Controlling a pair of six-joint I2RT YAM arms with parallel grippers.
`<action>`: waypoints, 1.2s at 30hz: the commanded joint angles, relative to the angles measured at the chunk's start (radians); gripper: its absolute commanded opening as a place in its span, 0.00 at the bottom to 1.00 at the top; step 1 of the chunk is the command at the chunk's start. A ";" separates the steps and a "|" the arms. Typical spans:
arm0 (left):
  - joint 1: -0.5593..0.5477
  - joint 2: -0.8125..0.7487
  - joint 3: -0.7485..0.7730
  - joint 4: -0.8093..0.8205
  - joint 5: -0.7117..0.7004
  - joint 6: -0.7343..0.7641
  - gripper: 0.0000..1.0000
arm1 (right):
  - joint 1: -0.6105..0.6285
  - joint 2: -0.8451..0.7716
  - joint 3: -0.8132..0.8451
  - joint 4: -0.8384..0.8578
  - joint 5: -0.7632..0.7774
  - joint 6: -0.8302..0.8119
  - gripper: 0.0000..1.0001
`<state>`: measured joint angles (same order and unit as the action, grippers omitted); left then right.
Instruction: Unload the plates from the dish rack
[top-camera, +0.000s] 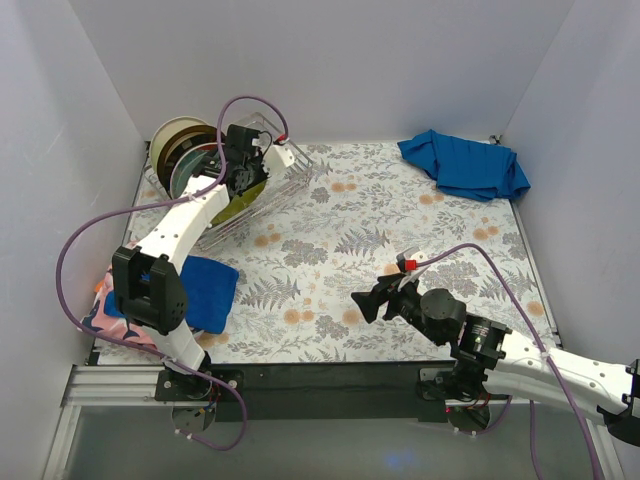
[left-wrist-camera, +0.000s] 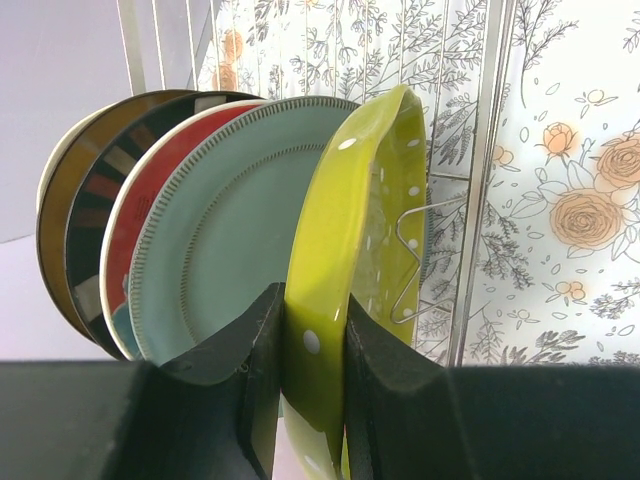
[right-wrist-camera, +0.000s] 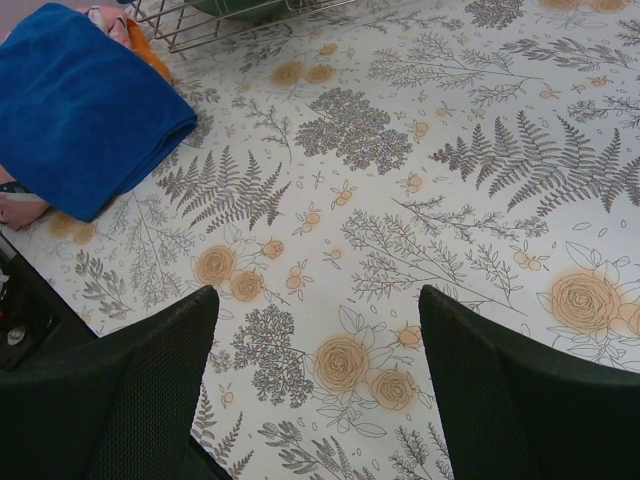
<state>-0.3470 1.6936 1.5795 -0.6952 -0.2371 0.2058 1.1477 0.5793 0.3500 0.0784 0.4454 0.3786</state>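
Observation:
The dish rack (top-camera: 290, 170) stands at the back left of the table, with several plates (top-camera: 185, 150) upright in it. My left gripper (top-camera: 245, 178) is over the rack, shut on the rim of the lime-green dotted plate (left-wrist-camera: 360, 220), which stands upright in its slot. In the left wrist view the gripper (left-wrist-camera: 315, 350) pinches that rim. Behind it stand the grey-teal plate (left-wrist-camera: 220, 250), a teal-red plate (left-wrist-camera: 125, 240) and a dark-rimmed plate (left-wrist-camera: 95, 200). My right gripper (top-camera: 372, 300) is open and empty, low over the floral table near the front middle; it also shows in the right wrist view (right-wrist-camera: 315, 370).
A folded blue cloth (top-camera: 205, 290) lies at the front left on top of pink and orange cloth (top-camera: 105, 315), and shows in the right wrist view (right-wrist-camera: 80, 110). A crumpled blue cloth (top-camera: 465, 165) lies at the back right. White walls enclose the table.

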 joint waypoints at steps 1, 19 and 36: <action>0.006 -0.058 0.018 0.209 -0.151 0.110 0.00 | 0.006 -0.003 0.007 0.041 0.027 0.000 0.86; 0.003 -0.084 0.000 0.428 -0.200 0.185 0.00 | 0.006 -0.012 0.006 0.043 0.018 0.014 0.85; 0.002 -0.103 -0.013 0.484 -0.208 0.214 0.00 | 0.006 0.008 0.026 0.035 0.021 0.002 0.85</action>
<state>-0.3733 1.6867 1.5002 -0.5148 -0.2722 0.3107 1.1477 0.5816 0.3500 0.0780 0.4461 0.3885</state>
